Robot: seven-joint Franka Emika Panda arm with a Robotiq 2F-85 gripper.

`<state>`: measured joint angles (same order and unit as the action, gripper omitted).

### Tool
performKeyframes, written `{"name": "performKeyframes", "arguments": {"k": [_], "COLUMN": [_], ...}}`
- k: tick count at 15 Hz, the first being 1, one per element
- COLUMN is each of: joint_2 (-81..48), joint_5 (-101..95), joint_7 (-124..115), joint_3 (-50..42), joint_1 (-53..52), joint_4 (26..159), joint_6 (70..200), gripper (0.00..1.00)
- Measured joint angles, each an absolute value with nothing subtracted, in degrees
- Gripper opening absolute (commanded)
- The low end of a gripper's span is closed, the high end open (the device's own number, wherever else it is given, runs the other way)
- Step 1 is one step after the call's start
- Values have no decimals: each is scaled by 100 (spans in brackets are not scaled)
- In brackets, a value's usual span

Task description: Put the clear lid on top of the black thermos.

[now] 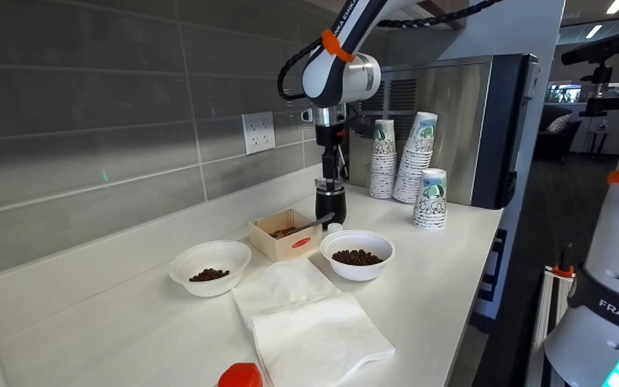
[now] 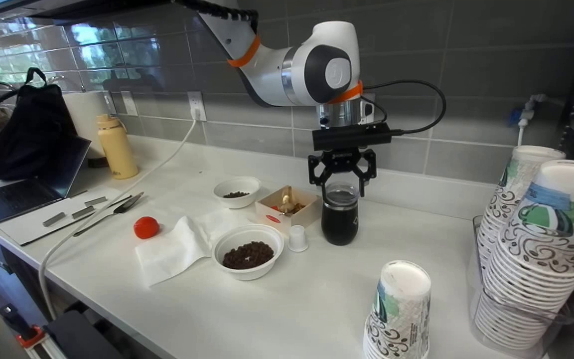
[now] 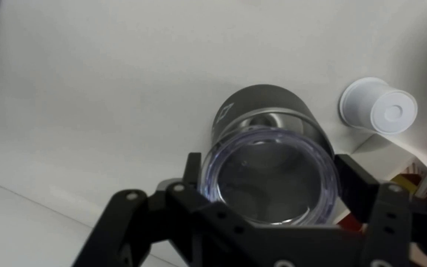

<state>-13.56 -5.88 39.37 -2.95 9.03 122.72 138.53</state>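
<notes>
Closest to the wrist camera we have the gripper (image 3: 269,163), its bulk toward 6 o'clock of that view and the clear lid (image 3: 271,185) between its fingers (image 3: 351,180). What the coming move turns on, we judge, is how that lid lies over the black thermos (image 2: 339,225). In both exterior views the thermos stands upright, long axis vertical, at 6 o'clock from the gripper, with the lid nearly level right over its top. In the wrist view the thermos's dark wall and an arc of its steel rim (image 3: 274,110) show past the lid toward 12 o'clock; that camera seems to look down at a slant, so we can't say how much of this is true offset. Nor can we tell whether the lid is seated or just short of contact. The gripper is parted only as wide as the lid, one finger against its 9 o'clock side and one against its 3, so we take it to be gripped. A straight, level settling and then a release looks like the next call; a tilted landing is our main worry. A small white cup (image 3: 378,105) stands apart, toward 2 o'clock.
</notes>
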Motion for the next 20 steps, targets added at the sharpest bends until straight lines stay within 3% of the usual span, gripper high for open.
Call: {"name": "performKeyframes", "arguments": {"k": [2, 3, 4, 13, 20], "joint_2": [-1370, -1377, -1383, -1258, -414], "joint_5": [-597, -599, -605, -615, -547], "joint_7": [3936, 3936, 3933, 3927, 3821], "joint_3": [-296, -296, -297, -269, -211], "joint_1": [902, 902, 901, 840, 813], "joint_4": [12270, 12270, 12270, 12267, 12792], "joint_6": [13806, 13787, 13774, 13778, 13756], "gripper": [63, 75, 97, 100, 100]}}
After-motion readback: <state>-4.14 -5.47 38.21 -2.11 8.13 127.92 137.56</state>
